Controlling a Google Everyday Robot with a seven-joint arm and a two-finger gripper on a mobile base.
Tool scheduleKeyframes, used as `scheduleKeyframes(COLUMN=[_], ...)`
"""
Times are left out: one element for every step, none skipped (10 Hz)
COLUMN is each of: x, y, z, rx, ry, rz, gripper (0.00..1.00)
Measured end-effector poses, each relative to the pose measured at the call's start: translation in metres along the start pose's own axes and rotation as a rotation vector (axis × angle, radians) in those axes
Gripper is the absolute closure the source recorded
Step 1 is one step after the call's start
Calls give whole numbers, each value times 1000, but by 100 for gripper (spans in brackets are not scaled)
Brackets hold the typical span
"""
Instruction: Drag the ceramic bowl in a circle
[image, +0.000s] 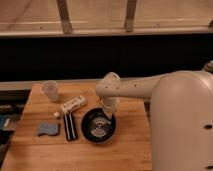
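What worries me most is how crowded the left side is. The round, shallow, glossy black ceramic bowl (98, 127) sits near the middle of the wooden surface (126, 150), and its left rim is just beside the pair of long black bars (70, 126) lying side by side. A white tube-shaped bottle (73, 105) lies near its upper left edge. If the circle swings that way, the bowl would likely shove the bars into the flat blue sponge (48, 129) or roll the bottle. The small translucent whitish cup (50, 90) is well apart and looks safe.

The other risk is the hold itself. The gripper (106, 115) comes down from the pale arm at the bowl's upper right side, over the rim and into the hollow. The jaws are shut; whether they are clamped on the rim, I cannot tell. With glazed ceramic, I'd guess a one-sided hold could slip, or tip the far edge up if the arm presses down.
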Motion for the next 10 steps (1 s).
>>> scheduleKeyframes(x=[11,30,54,57,51,42,35,23,6,-9], y=[0,-6,-31,-48,-69,-87,-100,-112,-115,-110], z=[2,4,7,7,5,2,0,-2,-3,-3], rx=[0,4,13,20,26,35,39,43,40,38], ry=[7,17,30,33,29,26,23,19,17,16], rz=[10,42,116,154,183,200,210,209,195,169], gripper=[100,100,100,100,100,100,100,100,100,100])
